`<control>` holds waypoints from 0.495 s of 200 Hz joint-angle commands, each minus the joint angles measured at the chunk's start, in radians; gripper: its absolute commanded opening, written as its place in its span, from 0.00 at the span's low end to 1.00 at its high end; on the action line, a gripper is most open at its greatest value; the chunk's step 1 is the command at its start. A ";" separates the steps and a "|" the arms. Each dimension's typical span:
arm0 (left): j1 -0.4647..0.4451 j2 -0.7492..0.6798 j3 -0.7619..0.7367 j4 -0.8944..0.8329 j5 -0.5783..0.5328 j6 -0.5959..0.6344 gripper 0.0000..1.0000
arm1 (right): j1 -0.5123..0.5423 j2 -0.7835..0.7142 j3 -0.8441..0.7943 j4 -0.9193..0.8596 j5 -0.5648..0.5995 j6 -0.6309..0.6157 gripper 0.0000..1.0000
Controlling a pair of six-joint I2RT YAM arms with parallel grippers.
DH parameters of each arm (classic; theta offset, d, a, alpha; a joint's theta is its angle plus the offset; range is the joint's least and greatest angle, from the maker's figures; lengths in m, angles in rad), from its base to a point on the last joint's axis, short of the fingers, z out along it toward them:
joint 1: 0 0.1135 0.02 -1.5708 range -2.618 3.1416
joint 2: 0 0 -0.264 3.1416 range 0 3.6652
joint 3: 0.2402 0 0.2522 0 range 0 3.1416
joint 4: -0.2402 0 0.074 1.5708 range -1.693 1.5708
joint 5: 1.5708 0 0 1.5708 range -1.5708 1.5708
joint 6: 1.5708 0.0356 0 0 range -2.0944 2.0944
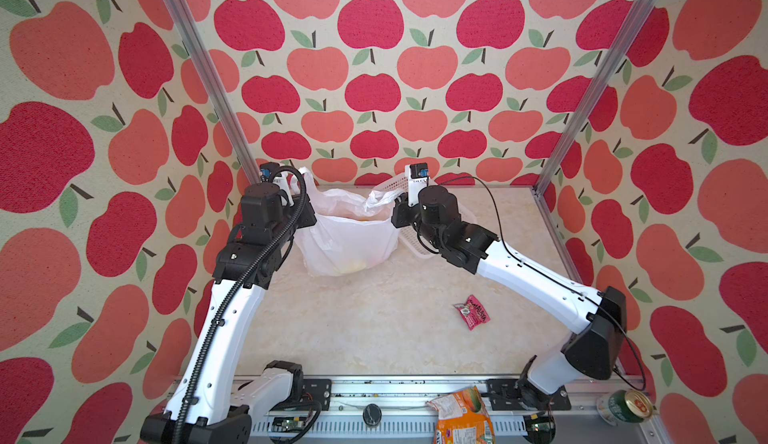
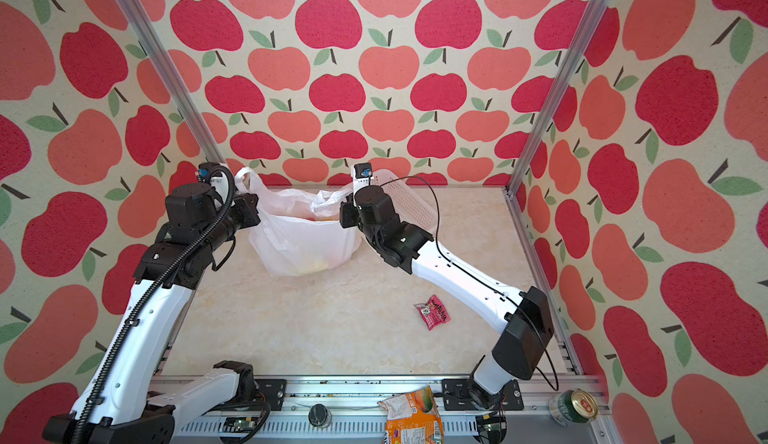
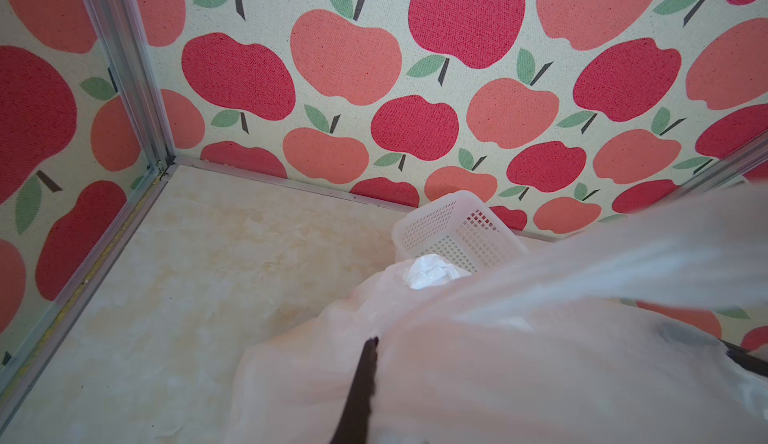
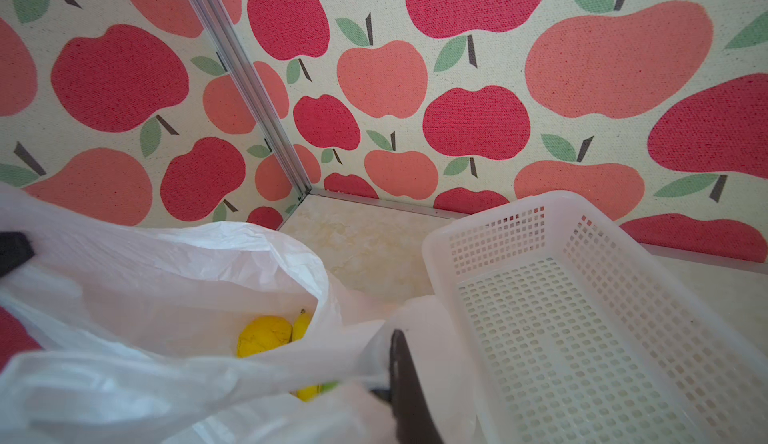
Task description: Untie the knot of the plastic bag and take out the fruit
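– Snack bag and can on the front rail, far behind both jaws, no part in this. Look further up the table!
– Left gripper and right gripper are both clenched on thin film, each pinching one side of the plastic bag, which is stretched between them.
– No knot that I can see; the mouth gapes wide. I'd call it undone.
– Fruit lies yellow at the bottom, below the right jaws, basket just beside them.
– So, the trick now?
– Hold one side firm, let go with one hand only, dip straight down. Pull gently: that film tears, and a slack rim folds over the fruit.
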State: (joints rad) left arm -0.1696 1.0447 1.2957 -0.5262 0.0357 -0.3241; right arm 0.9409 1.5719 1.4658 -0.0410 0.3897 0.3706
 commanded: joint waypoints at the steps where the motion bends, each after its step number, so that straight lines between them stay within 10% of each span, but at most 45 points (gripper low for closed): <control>1: 0.004 -0.107 -0.158 0.038 0.000 -0.044 0.00 | -0.005 -0.051 -0.156 0.136 0.011 -0.006 0.00; 77: -0.049 -0.357 -0.552 -0.044 -0.112 -0.215 0.00 | 0.043 -0.209 -0.587 0.338 0.055 0.088 0.00; 99: -0.059 -0.362 -0.549 -0.121 -0.148 -0.216 0.16 | 0.112 -0.256 -0.660 0.357 0.109 0.084 0.00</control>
State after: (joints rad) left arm -0.2237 0.6937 0.7467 -0.5522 -0.0246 -0.5030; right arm 0.9932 1.3830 0.8669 0.2386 0.4240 0.4305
